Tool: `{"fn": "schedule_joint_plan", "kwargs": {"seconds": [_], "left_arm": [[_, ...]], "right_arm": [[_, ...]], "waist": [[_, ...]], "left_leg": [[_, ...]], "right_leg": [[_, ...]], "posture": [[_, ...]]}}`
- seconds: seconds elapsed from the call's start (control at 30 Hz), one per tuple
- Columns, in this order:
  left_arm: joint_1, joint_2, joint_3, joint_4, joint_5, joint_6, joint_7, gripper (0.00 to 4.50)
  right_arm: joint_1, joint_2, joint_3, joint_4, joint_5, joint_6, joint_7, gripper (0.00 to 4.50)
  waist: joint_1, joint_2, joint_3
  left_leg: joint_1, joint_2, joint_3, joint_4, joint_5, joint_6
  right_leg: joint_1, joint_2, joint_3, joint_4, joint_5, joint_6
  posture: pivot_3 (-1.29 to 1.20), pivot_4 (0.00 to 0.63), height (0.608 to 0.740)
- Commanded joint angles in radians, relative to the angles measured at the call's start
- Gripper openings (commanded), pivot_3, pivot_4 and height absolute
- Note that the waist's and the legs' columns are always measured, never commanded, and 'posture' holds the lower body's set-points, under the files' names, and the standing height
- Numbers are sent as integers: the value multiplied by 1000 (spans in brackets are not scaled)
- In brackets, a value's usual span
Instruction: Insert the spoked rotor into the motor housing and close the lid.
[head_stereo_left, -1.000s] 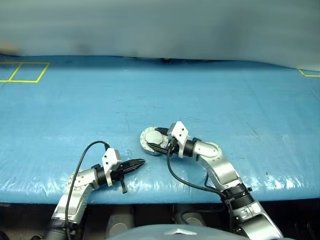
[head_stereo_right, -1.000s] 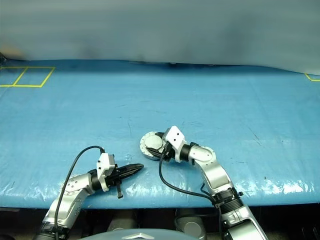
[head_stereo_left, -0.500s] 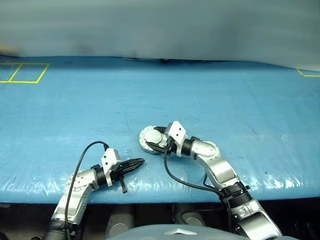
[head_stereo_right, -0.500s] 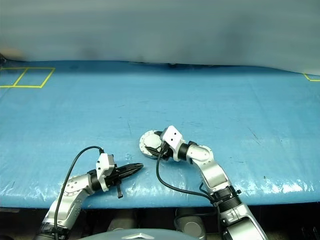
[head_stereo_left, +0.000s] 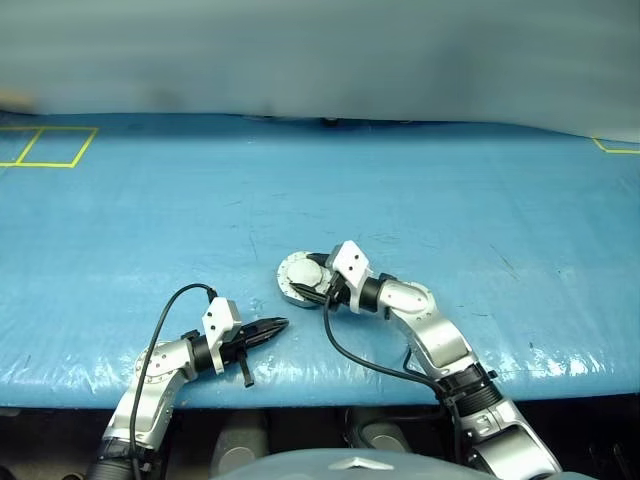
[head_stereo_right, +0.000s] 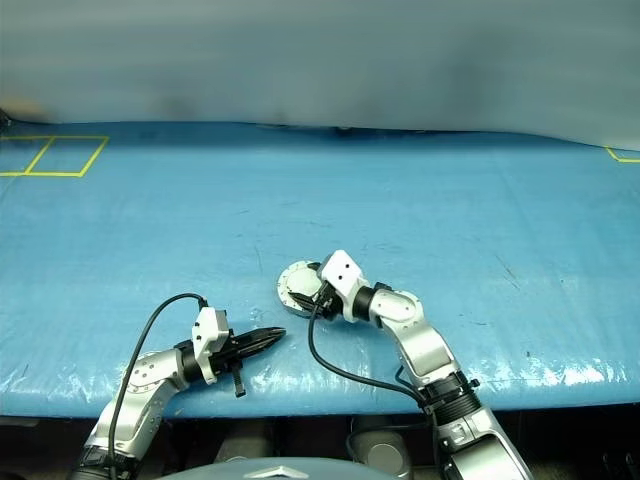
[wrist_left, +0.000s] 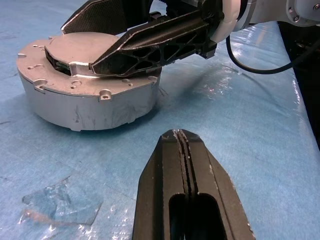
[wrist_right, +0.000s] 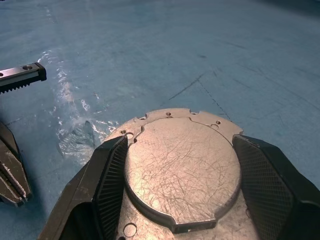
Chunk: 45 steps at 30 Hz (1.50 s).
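Since a second ago little has changed — my right arm has edged slightly left over the motor housing, and my left has kept still. The housing sits on the blue bench with the lid closed flat on top. My right gripper is spread wide, its fingers straddling the lid's raised centre. My left gripper rests just beside the housing — fingers pressed together, holding nothing.
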Motion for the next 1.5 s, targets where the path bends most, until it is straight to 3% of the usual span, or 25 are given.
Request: {"fn": "schedule_joint_plan", "kwargs": {"seconds": [0.03, 0.43, 0.93, 1.3, 1.43, 1.5], "left_arm": [[-5, -2, -7, -9, 1, -17, 2, 0], [-62, -42, 68, -18, -67, 13, 72, 0], [-197, -39, 15, 115, 53, 4, 95, 0], [-197, -50, -4, 117, 83, 10, 118, 0], [-186, -43, -5, 109, 83, 10, 118, 0], [-181, -41, -6, 104, 81, 11, 119, 0]], "right_arm": [[22, -11, 28, 37, -43, 52, -19, 2982], [20, -34, 40, 42, -67, 50, -23, 2982], [36, -40, 28, 22, -63, 50, -43, 2982], [41, -38, 24, 12, -40, 58, -31, 2982], [52, -41, 4, -33, 11, 31, 14, 4349], [59, -36, -28, -69, 53, 29, 25, 4429]], "waist": [[-1, 0, 0], [-2, -1, -5], [1, -1, -5], [7, -1, -6], [8, -1, -6], [8, -1, -6]], "left_leg": [[0, 0, 0, 0, 0, 0], [1, 0, 0, 0, 0, 0], [0, 0, 0, 0, 0, 0], [0, 0, 0, 0, 0, 0], [0, 0, 0, 0, 0, 0], [0, 0, 0, -1, 0, 0]], "right_leg": [[0, 0, 0, 0, 0, 0], [0, 0, 0, 0, 0, 0], [1, 0, 0, -1, 0, 0], [1, 0, 0, -1, 0, 0], [2, 0, 0, -2, 0, 0], [2, 0, 0, -3, 0, 0]], "posture": [[0, 150, 740], [0, 150, 740], [0, 150, 740], [0, 150, 740], [0, 150, 740], [0, 150, 740]]}}
